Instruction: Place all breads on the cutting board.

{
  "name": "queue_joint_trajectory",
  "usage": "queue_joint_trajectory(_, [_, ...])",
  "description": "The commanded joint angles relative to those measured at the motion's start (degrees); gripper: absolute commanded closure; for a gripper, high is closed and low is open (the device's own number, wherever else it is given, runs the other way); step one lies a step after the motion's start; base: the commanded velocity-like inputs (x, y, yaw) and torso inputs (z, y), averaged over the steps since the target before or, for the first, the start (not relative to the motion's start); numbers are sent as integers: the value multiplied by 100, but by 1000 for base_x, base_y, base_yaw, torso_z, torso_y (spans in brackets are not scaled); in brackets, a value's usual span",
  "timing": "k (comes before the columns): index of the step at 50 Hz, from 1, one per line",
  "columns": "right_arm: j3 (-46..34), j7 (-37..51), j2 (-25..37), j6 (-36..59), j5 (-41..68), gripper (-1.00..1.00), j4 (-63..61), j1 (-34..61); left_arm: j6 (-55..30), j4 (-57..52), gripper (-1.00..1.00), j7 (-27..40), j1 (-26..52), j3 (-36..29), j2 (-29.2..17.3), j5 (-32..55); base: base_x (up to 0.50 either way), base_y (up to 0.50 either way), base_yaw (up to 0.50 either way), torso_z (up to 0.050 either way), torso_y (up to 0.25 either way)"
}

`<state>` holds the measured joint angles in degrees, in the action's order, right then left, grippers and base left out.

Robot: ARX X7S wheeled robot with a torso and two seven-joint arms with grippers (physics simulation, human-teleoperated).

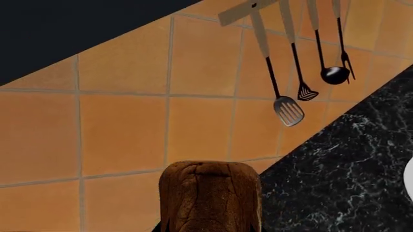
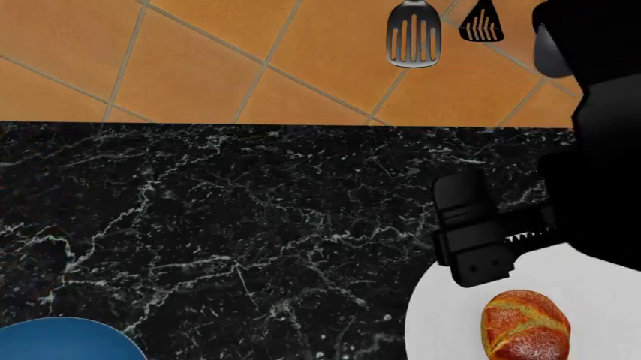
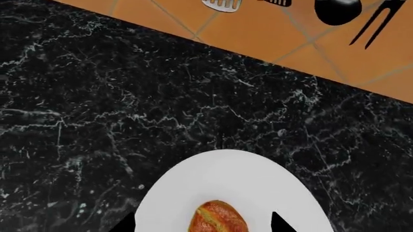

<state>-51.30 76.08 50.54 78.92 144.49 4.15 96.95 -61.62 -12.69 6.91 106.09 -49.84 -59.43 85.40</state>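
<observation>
In the left wrist view my left gripper (image 1: 210, 230) is shut on the dark brown rustic loaf (image 1: 210, 195) and holds it up in front of the orange tiled wall; only its dark fingertips show beside the loaf. The golden-orange roll (image 2: 526, 328) lies on a round white plate (image 2: 440, 330). My right gripper (image 2: 486, 259) hovers just behind the roll. In the right wrist view it (image 3: 203, 226) is open, its fingertips (image 3: 125, 224) wide apart on either side of the roll (image 3: 218, 220). The cutting board is out of view. The left gripper is out of the head view.
A black marble counter (image 2: 230, 225) runs along the tiled wall. A blue-rimmed plate (image 2: 60, 341) shows at the counter's front left. Black utensils hang on the wall: a slotted spatula (image 2: 413, 34), and a ladle (image 1: 334, 75).
</observation>
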Motion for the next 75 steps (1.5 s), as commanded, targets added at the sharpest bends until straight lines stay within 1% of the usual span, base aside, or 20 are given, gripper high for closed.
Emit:
queue_joint_trajectory(1, [-306, -112, 48, -62, 142, -100, 177, -178, 79, 78, 100, 264, -30, 50, 50, 47, 0, 0, 0, 0, 0])
queue_joint_trajectory(8, [-162, -422, 46, 0, -349, -100, 199, -601, 139, 59, 100, 293, -135, 57, 25, 85, 0, 0, 0, 0, 0])
queue_joint_trajectory(21, [-75, -814, -45, 100, -807, -100, 519, -810, 219, 86, 100, 265, -235, 43, 25, -8, 0, 0, 0, 0, 0])
queue_joint_trajectory(27, [-32, -1038, -43, 212, -1236, -100, 689, -977, 170, 99, 100, 291, -202, 57, -5, 21, 0, 0, 0, 0, 0])
queue_joint_trajectory(32, [17, -1117, 35, 54, -1302, -100, 607, -1185, 82, 84, 100, 360, -118, 83, -4, 107, 0, 0, 0, 0, 0])
queue_joint_trajectory(47, [102, -1600, 59, -43, -2092, -100, 612, -1733, 135, 117, 100, 385, -170, 92, 16, 70, 0, 0, 0, 0, 1])
queue_joint_trajectory(52, [130, -1723, 84, -85, -2255, -100, 642, -1803, 224, 17, 100, 459, -350, 72, -4, 111, 0, 0, 0, 0, 0])
queue_joint_trajectory(54, [136, -1767, 81, -98, -2272, -100, 649, -1819, 226, -48, 100, 340, -320, 73, 1, 69, 0, 0, 0, 0, 0])
queue_joint_trajectory(65, [137, -2279, -78, -165, -2913, -100, 837, -2020, 263, 48, 100, 442, -374, 65, 119, 98, 0, 0, 0, 0, 0])
queue_joint_trajectory(75, [122, -2516, -90, -231, -3121, -100, 895, -2119, 229, 53, 100, 490, -345, 85, 137, 156, 0, 0, 0, 0, 0])
